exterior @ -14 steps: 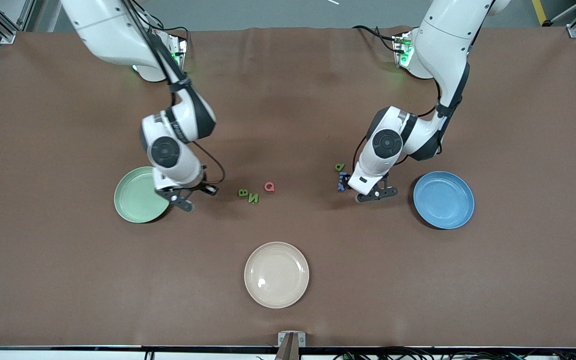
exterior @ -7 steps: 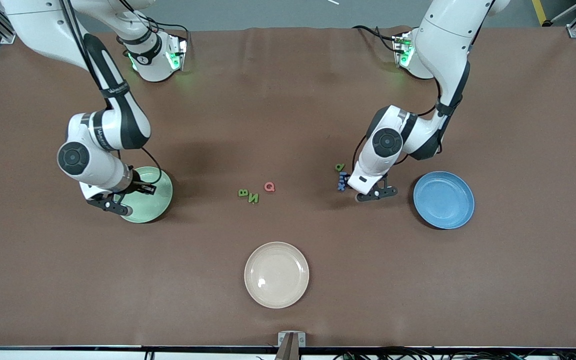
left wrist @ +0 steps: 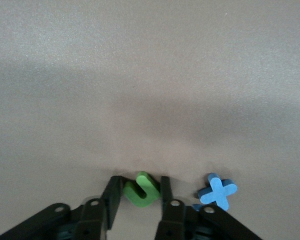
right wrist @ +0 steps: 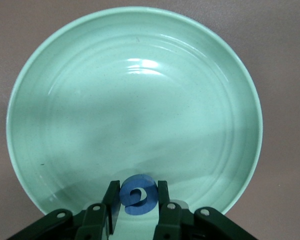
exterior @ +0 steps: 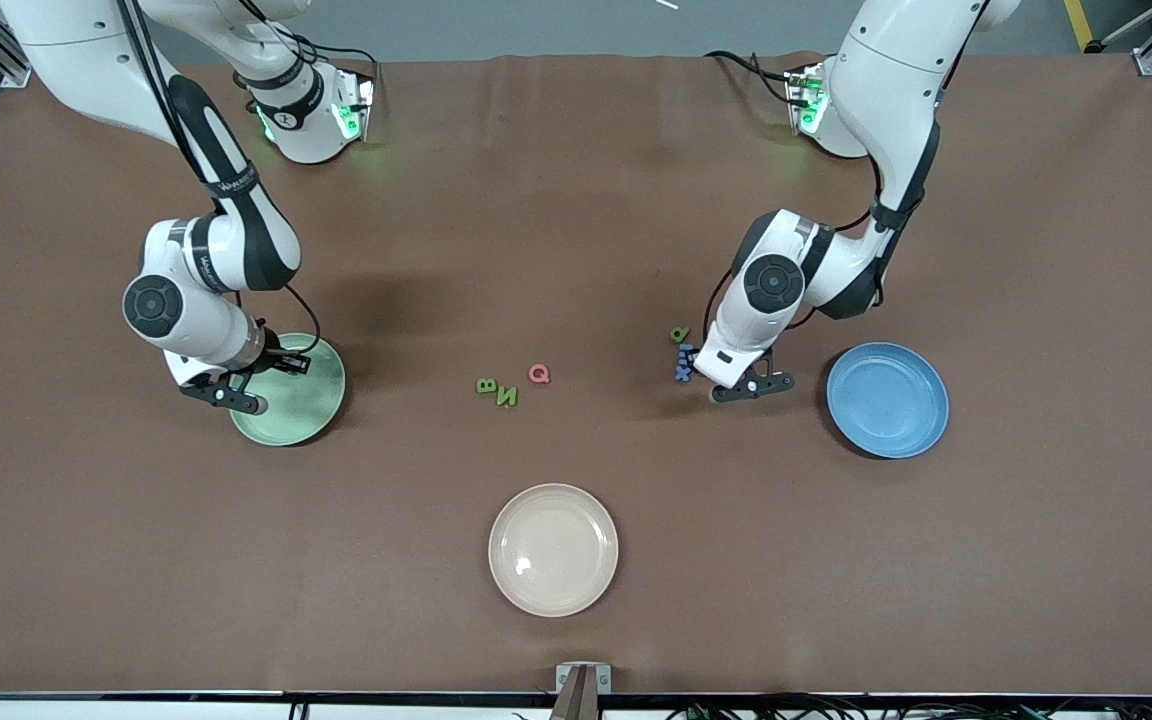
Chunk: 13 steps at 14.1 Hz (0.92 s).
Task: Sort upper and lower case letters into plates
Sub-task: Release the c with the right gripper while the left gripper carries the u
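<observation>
My right gripper (exterior: 223, 396) (right wrist: 137, 186) is shut on the blue G (right wrist: 138, 196) and hangs over the edge of the light green plate (exterior: 306, 400) (right wrist: 135, 90). Down at the table, my left gripper (exterior: 751, 387) (left wrist: 140, 182) has both fingers pressed against a green u (left wrist: 141, 190). A blue x (left wrist: 218, 190) lies right beside it, among the blue letters (exterior: 683, 362). A green p-like letter (exterior: 679, 334) lies just farther from the camera. The green B (exterior: 485, 385), green N (exterior: 507, 397) and pink Q (exterior: 539, 373) sit mid-table. The blue plate (exterior: 887, 400) holds nothing.
A cream-beige plate (exterior: 553, 549) stands near the table's front edge, nearer the camera than the B, N and Q. Brown cloth covers the whole table.
The right arm swung across the light green plate toward its own end of the table, carrying the G. The left gripper's fingers closed in on the green u.
</observation>
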### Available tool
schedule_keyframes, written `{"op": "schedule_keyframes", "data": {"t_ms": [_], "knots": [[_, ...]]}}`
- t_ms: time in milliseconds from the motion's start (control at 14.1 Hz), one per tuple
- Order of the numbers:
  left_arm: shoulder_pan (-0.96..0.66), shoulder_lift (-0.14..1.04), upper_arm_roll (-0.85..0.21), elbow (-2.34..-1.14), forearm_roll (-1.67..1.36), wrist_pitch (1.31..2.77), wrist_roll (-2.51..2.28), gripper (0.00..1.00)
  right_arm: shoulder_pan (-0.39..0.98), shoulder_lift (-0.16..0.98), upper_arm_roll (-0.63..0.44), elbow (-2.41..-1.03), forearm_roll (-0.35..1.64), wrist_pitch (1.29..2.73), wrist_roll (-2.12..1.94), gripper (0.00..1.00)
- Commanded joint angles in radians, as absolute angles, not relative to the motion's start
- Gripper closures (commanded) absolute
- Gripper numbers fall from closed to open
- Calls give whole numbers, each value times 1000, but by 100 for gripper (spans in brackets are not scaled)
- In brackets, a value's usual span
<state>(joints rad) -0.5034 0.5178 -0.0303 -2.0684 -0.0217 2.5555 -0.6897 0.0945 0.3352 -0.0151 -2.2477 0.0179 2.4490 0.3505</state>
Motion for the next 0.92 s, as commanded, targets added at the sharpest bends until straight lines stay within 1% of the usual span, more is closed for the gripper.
{"op": "schedule_keyframes", "data": {"t_ms": [0, 71, 142, 213, 355, 497, 568, 710, 851], "knots": [[-506, 514, -26, -2091, 0, 2562, -715, 70, 69, 302, 5, -2281, 9, 2461, 333, 51], [-506, 514, -26, -2091, 0, 2562, -715, 74, 69, 302, 5, -2280, 9, 2461, 330, 11], [-506, 514, -26, -2089, 0, 2562, -715, 79, 69, 301, 5, -2273, 9, 2456, 330, 0], [-506, 514, -26, -2089, 0, 2562, -712, 82, 71, 301, 5, -2266, 9, 2450, 330, 0], [-506, 509, -26, -2088, 0, 2562, -700, 86, 86, 301, 11, -2237, 14, 2430, 350, 0], [-499, 474, -26, -2086, 0, 2556, -696, 89, 122, 301, 12, -2171, 20, 2357, 408, 0], [-494, 438, -25, -2086, 0, 2531, -690, 91, 155, 301, 12, -2128, 20, 2312, 466, 0], [-453, 362, -18, -2073, 0, 2411, -619, 91, 237, 304, 11, -2033, 20, 2229, 607, 0], [-359, 283, -25, -2068, 0, 2311, -466, 91, 311, 362, 11, -1936, 20, 2203, 737, 0]]}}
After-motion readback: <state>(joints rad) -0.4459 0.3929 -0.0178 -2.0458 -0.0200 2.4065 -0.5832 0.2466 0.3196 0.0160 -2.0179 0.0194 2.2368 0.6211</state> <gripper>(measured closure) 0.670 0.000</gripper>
